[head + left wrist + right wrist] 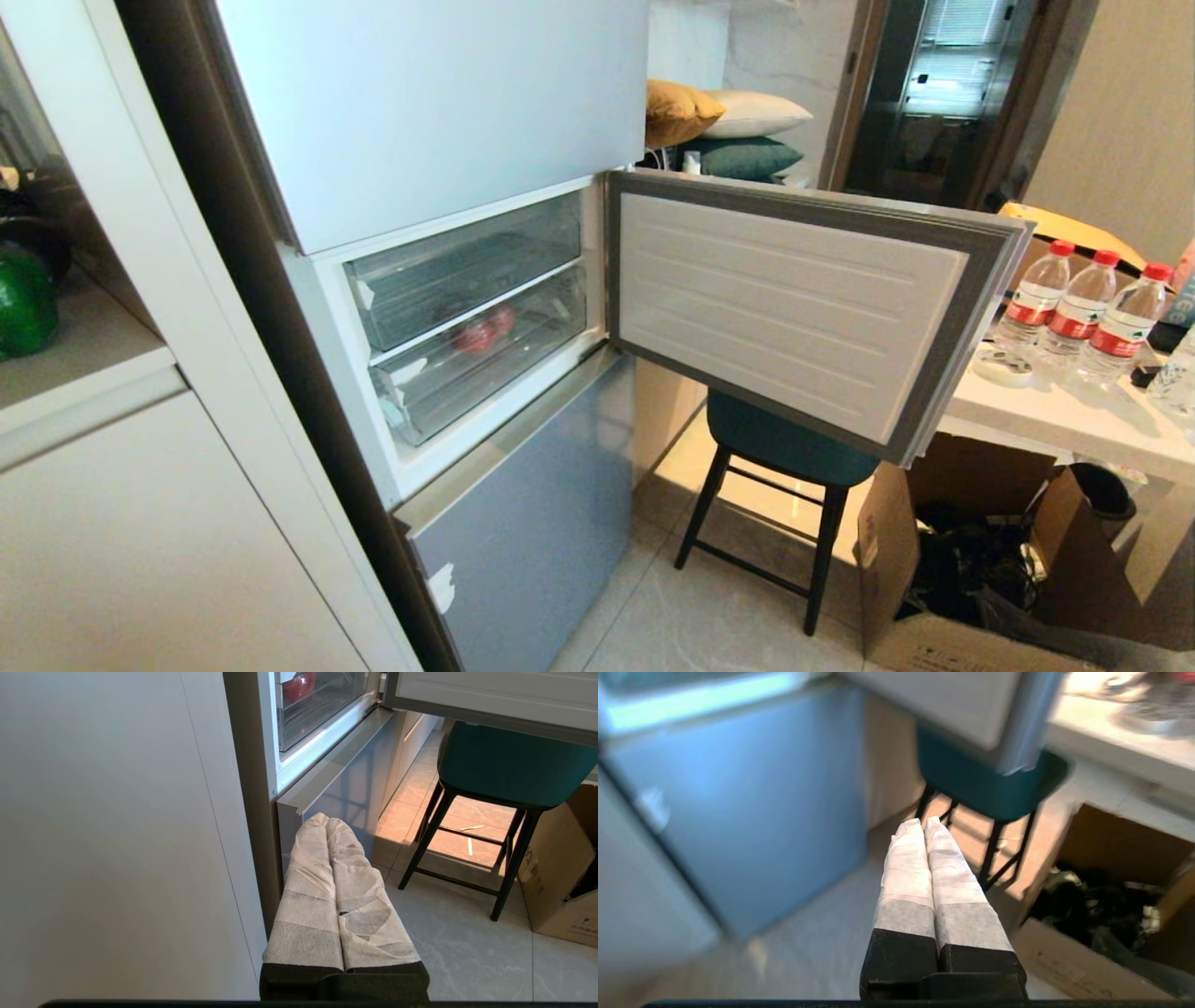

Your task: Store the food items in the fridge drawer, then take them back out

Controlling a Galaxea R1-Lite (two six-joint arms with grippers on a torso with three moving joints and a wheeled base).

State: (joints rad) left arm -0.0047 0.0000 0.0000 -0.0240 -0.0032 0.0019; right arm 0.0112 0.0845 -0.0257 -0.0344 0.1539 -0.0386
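Two tools, both pressed shut and holding nothing: your left tool (327, 819) hangs low beside the fridge's grey lower panel (355, 788), and your right tool (923, 822) hangs over the floor, pointing toward the green stool (980, 784); neither arm shows in the head view. Further out, the middle fridge door (794, 308) stands swung open to the right above that stool, baring two clear drawers, both pushed in. The lower fridge drawer (485, 373) appears to hold a red round item (481, 331). The bell pepper (23, 303) sits on the counter (93, 345) in the nook well to the left of the fridge; you cannot see the potato anywhere. Judging by this, nothing is in hand and a drawer must come out first. Spread a tool, hook the whitish front rim near its middle and draw it straight out so it does not jam. Keep the right arm under watch near the open door's edge. For the glossy pepper, open wide and close across its body, not the stem
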